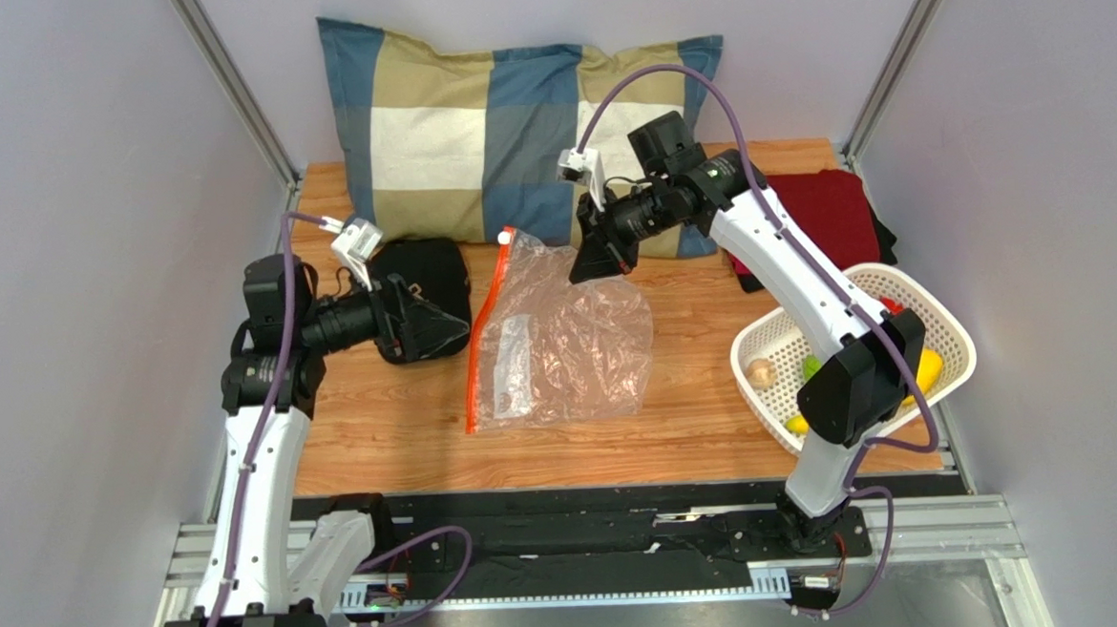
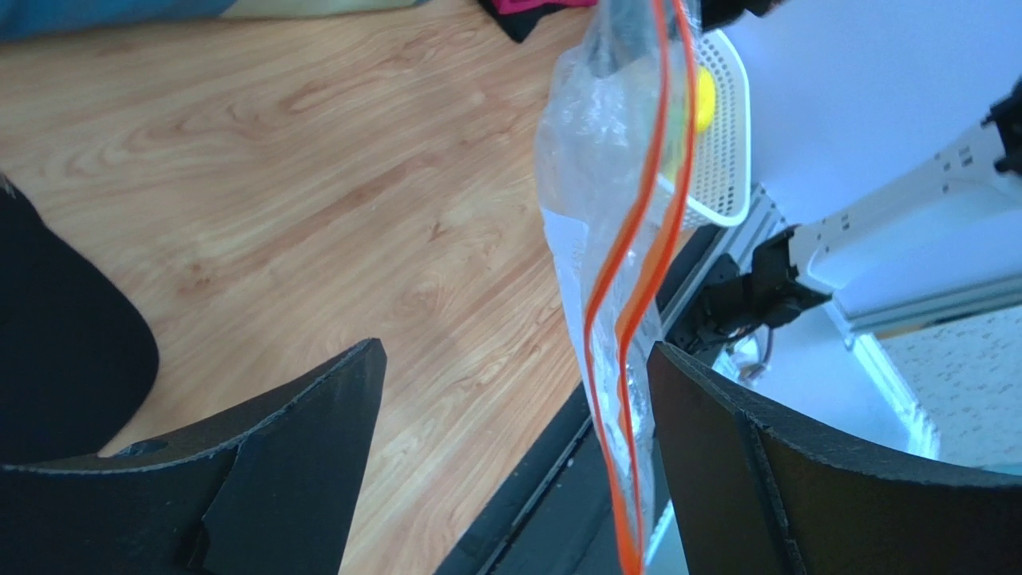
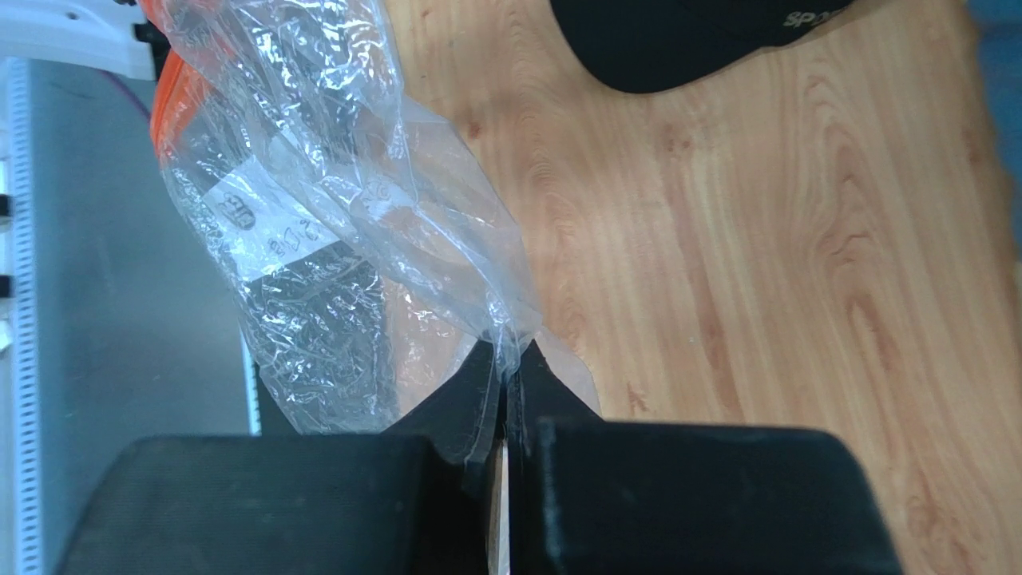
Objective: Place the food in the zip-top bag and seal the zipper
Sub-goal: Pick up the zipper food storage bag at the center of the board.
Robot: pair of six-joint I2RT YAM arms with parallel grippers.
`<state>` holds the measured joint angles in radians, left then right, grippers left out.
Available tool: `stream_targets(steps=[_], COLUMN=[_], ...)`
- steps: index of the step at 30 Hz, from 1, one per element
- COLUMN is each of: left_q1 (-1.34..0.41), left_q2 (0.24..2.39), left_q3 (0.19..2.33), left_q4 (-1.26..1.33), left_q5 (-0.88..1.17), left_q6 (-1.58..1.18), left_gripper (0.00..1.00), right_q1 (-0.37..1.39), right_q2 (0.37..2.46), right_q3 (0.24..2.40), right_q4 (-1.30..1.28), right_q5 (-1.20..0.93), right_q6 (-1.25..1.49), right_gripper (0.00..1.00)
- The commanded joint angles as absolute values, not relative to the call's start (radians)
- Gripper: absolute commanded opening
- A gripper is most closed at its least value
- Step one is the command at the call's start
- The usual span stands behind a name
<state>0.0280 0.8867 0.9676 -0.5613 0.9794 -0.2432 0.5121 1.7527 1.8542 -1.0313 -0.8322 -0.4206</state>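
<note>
1. Right gripper (image 3: 504, 419) is pinching a clear edge of the zip-top bag (image 3: 348, 240), its jaws pressing together on the plastic.
2. Left gripper (image 2: 516, 351) is gaping wide and gripping nothing, while the zipper (image 2: 648, 240) is running between its fingers.
3. The bag is hanging above the table (image 1: 384, 423) between both grippers.
4. The food (image 1: 928, 370) is sitting in the white basket (image 1: 938, 315), well to the bag's right.

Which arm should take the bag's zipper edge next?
Left. Its tool is open right at the zipper, which shows between its fingers in the wrist view. The right tool is busy, shut on the zip-top bag's opposite edge, holding it up.
</note>
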Motion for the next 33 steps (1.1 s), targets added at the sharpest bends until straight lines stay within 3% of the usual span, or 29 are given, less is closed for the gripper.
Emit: stream_targets(steps=[1,7,10,15,23,33], left_q1=[0.032,0.034,0.034,0.025,-0.142,-0.398], left_q2=[0.780,0.824,0.783,0.652,0.606,0.610], left_q3=[1.037,1.360,1.385,1.244,1.180,1.066], left_q4=[-0.597,-1.247,-1.369,-1.390,-1.394,-1.382], left_q5=[1.074,0.959,0.894,0.939,0.977,0.905], left_q6=[-0.082,0.862,1.259,1.824,2.058,2.161], left_gripper=[0.90,0.95,0.98,0.99,0.99,0.99], right_q1=[0.483,0.483,0.492,0.538,0.695,0.791], right_q2=[1.804,1.931,1.963,1.976,2.000,2.098], right_q3=[1.930,2.019,2.002,1.956,1.891,1.993], right_q4=[-1.127,-1.536,-1.624,-1.666,-1.664,-1.666], right_q5=[-1.032,-1.224,-1.253,-1.267,-1.209,-1.187], right_q6=[-0.484,-0.704,-0.793,-0.831,-0.827,-0.767], right_gripper=[0.00,0.00,0.00,0.00,0.00,0.00])
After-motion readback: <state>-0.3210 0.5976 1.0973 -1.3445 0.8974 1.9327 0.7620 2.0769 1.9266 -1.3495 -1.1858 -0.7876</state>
